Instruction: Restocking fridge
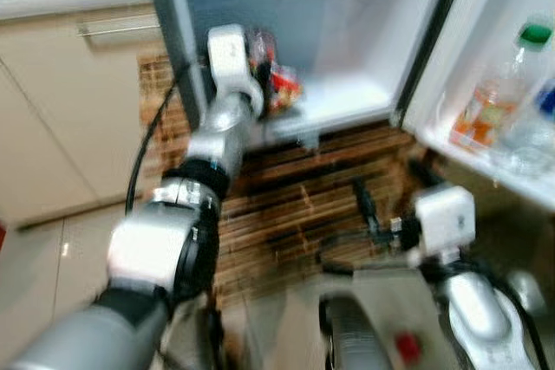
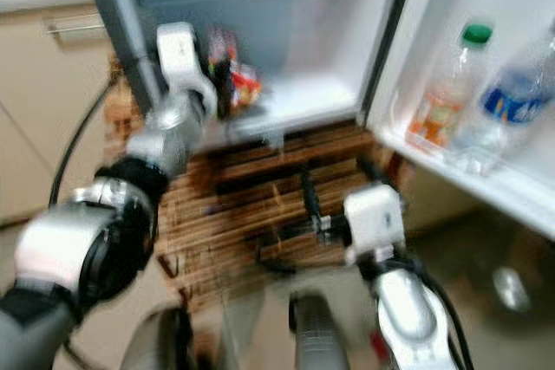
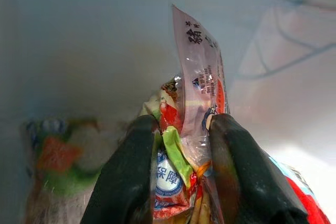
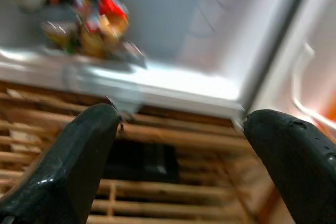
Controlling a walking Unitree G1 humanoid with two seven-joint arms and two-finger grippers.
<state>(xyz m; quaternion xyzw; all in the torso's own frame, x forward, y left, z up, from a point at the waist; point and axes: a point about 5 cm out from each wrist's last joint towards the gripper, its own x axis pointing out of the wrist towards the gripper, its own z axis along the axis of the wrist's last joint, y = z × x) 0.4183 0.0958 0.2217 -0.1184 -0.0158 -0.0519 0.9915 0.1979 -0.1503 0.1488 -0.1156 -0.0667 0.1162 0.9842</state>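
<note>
The robot is in the placing step of the restock. Its left gripper (image 3: 181, 174) reaches into the open fridge (image 1: 347, 93) with both black fingers pinching a crinkled snack packet (image 3: 197, 93), which hangs just above the white fridge shelf (image 1: 342, 97), near the shelf's left end. Another packet (image 3: 55, 161) (blurred, orange and green) already lies further inside. The next move, judging by this, calls for lowering the packet onto the shelf, spreading the fingers and drawing the arm back without dragging it out. Further right, the right gripper (image 4: 178, 145) hangs low before the fridge over a slatted wooden mat (image 1: 295, 205), fingers spread and empty. Bottles (image 2: 451, 101) stand in the door rack (image 2: 494, 179) at far right.
</note>
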